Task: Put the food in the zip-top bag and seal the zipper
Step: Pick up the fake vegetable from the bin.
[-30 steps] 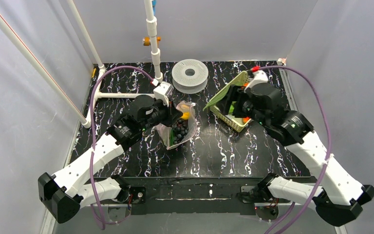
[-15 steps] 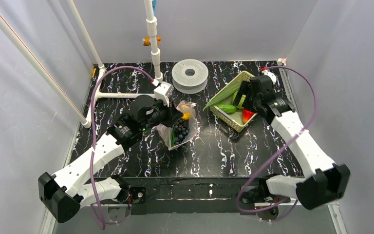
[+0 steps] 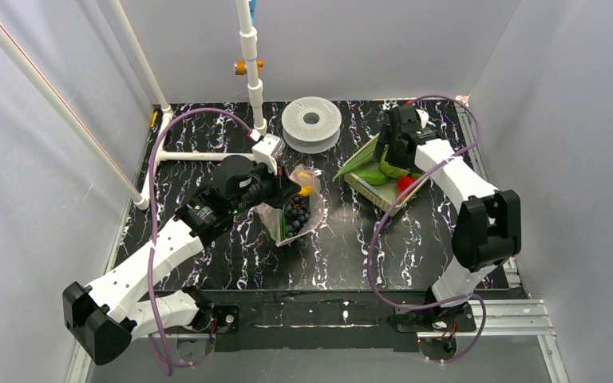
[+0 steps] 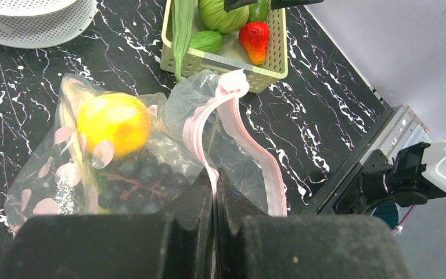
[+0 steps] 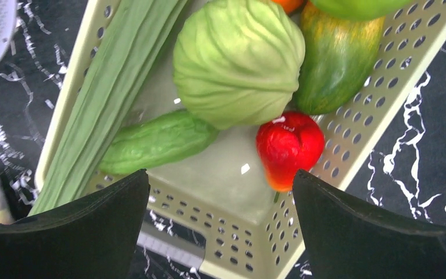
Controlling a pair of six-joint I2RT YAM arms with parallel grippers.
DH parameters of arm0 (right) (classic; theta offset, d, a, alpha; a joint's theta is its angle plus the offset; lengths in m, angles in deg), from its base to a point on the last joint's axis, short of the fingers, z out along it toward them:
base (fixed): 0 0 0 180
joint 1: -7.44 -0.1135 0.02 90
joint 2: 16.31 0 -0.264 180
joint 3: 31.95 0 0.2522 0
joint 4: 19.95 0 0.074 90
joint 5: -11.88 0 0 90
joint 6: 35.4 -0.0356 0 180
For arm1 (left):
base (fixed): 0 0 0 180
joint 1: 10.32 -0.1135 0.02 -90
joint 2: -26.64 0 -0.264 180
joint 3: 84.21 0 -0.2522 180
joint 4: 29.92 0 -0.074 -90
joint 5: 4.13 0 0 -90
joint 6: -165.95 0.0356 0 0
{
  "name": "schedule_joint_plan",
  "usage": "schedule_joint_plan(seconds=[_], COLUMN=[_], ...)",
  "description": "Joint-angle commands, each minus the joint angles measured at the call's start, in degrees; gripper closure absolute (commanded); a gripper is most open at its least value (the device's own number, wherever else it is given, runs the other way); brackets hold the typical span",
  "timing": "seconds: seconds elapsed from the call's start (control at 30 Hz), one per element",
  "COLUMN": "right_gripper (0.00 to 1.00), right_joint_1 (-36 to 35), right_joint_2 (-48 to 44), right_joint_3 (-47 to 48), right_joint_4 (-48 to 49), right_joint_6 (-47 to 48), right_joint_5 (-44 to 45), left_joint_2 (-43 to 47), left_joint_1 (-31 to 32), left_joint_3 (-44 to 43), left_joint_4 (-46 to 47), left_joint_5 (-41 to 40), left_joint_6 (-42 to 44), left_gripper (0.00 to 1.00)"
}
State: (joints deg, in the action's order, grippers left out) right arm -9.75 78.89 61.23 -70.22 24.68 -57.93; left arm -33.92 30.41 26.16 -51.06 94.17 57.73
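The clear zip-top bag (image 4: pixel 232 151) lies at the table's middle, its mouth gaping. My left gripper (image 4: pixel 215 177) is shut on the pink zipper (image 4: pixel 200 125) of one lip. A yellow piece (image 4: pixel 113 123) and a dark purple cluster (image 4: pixel 139 177) sit inside the bag. My right gripper (image 5: pixel 220 174) hangs open and empty over the yellow-green basket (image 5: pixel 250 232). That basket holds more food: a long pale-green stalk (image 5: pixel 110 99), a pale green round head (image 5: pixel 238 61) and a small green piece (image 5: pixel 157 142). From above, the bag (image 3: pixel 294 209) sits left of the basket (image 3: pixel 371 191).
A red piece (image 5: pixel 289 145) and a green-and-orange fruit also lie in the basket. A white spool (image 3: pixel 311 122) stands at the back, between bag and basket. White pipes (image 3: pixel 251 64) rise at the back left. Grey walls close in on both sides.
My right gripper has opened wide and moved down over the basket. The left gripper and bag have not moved.
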Motion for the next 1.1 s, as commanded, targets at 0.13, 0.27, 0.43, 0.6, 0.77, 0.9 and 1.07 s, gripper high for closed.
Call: schedule_joint_plan(seconds=[0.13,0.27,0.43,0.6,0.77,0.9,1.07], right_gripper=[0.02,0.01,0.02,0.02,0.02,0.02,0.13], right_joint_1=[1.49,1.87,2.07,2.07,2.23,2.73,2.96], right_joint_2=[7.95,10.73,14.1,16.13,17.31,19.04,18.77], right_joint_3=[6.81,8.23,9.37,10.28,9.98,10.04,8.99], right_joint_4=[1.29,2.32,2.31,3.82,5.37,5.04,5.18], right_joint_6=[4.73,6.58,7.36,8.77,10.6,10.79,10.64], right_joint_5=[5.7,7.03,8.47,5.62,3.91,3.07,2.21], left_joint_2=[1.36,1.45,1.32,1.18,1.09,0.94,0.46], left_joint_1=[0.06,0.11,0.07,0.03,-0.02,0.01,0.02], left_joint_3=[-1.94,-1.95,-1.91,-1.95,-2.04,-2.09,-2.21], left_joint_4=[1.58,1.61,1.65,1.66,1.58,1.51,1.52], left_joint_5=[1.19,1.28,1.37,1.62,1.64,1.81,2.23], left_joint_6=[-0.42,-0.5,-0.58,-0.68,-0.7,-0.68,-0.85], left_gripper=[1.0,1.0,1.0,1.0,1.0,1.0,1.0])
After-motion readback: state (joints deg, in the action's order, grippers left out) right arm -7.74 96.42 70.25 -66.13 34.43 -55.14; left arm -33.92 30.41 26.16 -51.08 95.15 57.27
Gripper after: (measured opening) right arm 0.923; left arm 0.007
